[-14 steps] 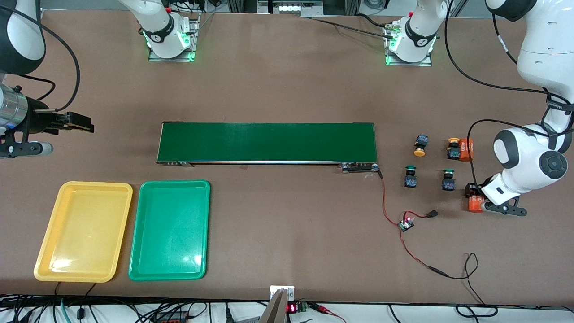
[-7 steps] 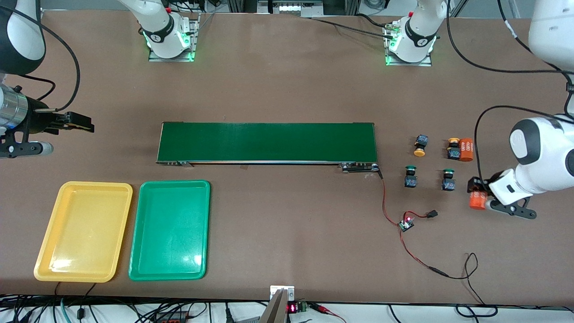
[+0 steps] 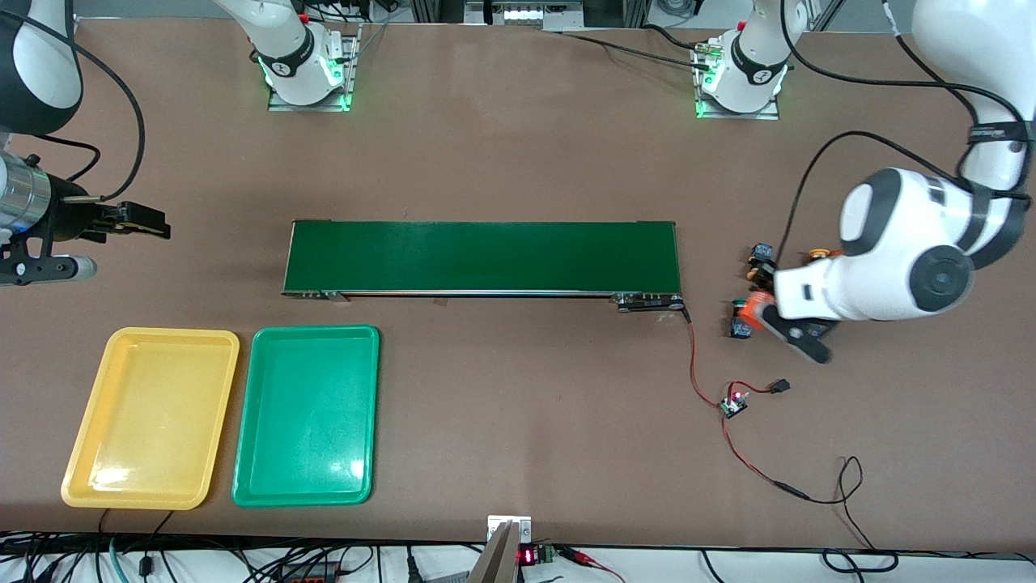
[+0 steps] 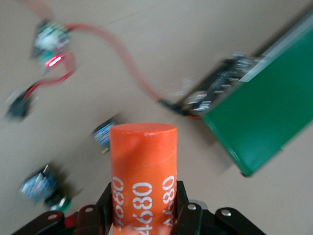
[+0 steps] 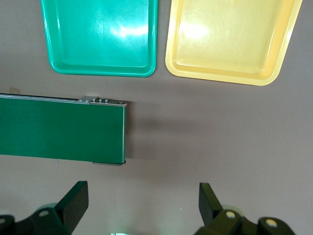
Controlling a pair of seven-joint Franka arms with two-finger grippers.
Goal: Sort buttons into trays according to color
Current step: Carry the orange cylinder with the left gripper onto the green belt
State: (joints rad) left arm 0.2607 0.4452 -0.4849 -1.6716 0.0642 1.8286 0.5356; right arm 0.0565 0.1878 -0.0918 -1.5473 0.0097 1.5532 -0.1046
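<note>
my left gripper (image 3: 757, 314) is up in the air over the cluster of buttons (image 3: 759, 253) near the left arm's end of the dark green conveyor belt (image 3: 482, 257), its fingers (image 4: 188, 219) pinching an orange cylinder (image 4: 143, 178) printed "4680". the wrist view shows that cylinder upright between the pads, with the belt's end corner at about two o'clock from it, and a small circuit board (image 4: 49, 41) with a red light at about ten o'clock, its red wire (image 3: 694, 360) running back toward the belt's end. some of the buttons are hidden under my wrist; two blue-black bodies, a green cap and bits of yellow cap peek out at its edge.

my right gripper (image 5: 142, 205) waits above the table off the belt's other end, fingers spread wide and holding nothing. the yellow tray (image 3: 151, 417) and the green tray (image 3: 308, 414) lie side by side, nearly touching, nearer the front camera than the belt, with bare brown table (image 3: 518, 437) along the front edge.
</note>
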